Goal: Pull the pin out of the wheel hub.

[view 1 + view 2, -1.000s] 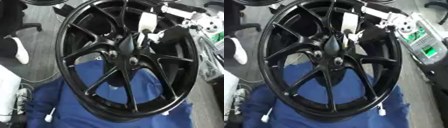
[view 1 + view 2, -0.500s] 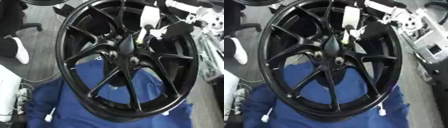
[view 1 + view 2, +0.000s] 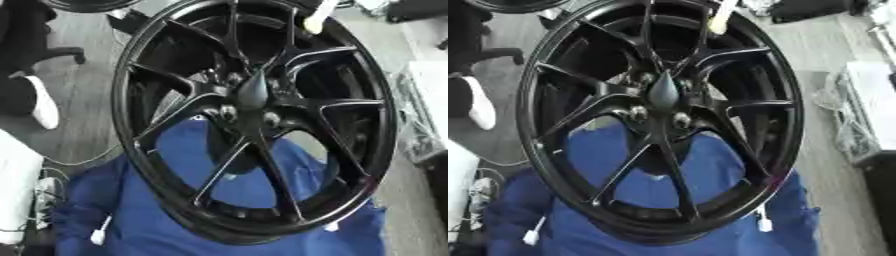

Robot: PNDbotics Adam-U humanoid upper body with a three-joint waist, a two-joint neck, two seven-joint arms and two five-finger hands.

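Observation:
A black multi-spoke wheel (image 3: 254, 125) lies face up, tilted slightly, on a blue cloth (image 3: 175, 200). Its hub (image 3: 252, 92) has a dark pointed centre cap with lug bolts (image 3: 227, 112) around it. I cannot pick out a pin at the hub. A pale slender piece (image 3: 317, 17) shows at the top edge, over the upper rim and well away from the hub. Whether it is part of my right hand or something held in it I cannot tell. My left hand shows in neither view.
White tags (image 3: 99, 235) (image 3: 763, 225) hang at the cloth's lower corners. A white shoe-like shape (image 3: 42, 107) and a chair base (image 3: 52, 52) lie on the grey floor at left. Pale cabinets and cables (image 3: 859, 115) stand at right.
The pale hand that was beside the hub has pulled up and away to the top edge. The wheel has turned counter-clockwise in place.

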